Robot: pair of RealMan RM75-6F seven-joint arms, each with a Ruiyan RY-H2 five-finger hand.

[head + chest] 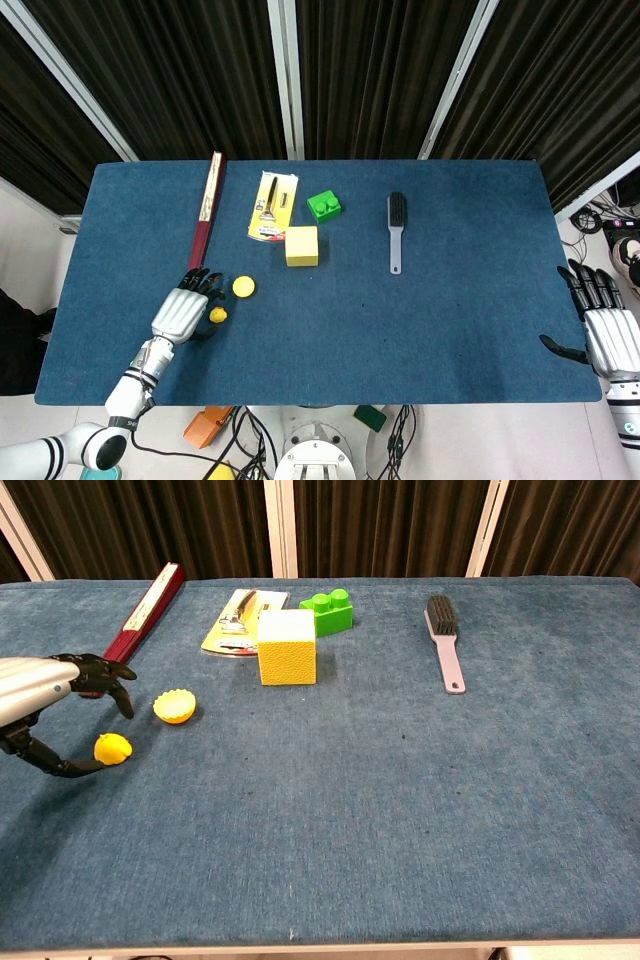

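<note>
One left hand (183, 312) touches the roundish yellow piece (217, 315).

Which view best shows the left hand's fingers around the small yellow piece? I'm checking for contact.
The chest view: the left hand shows side-on, fingers arched above the small yellow piece, thumb beside it. The head view shows it from above, hiding any gap.

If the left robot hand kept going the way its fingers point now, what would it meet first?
Probably the small yellow piece, already right at the left robot hand's fingertips; the round yellow shell lies just beyond. Whether they touch is unclear.
</note>
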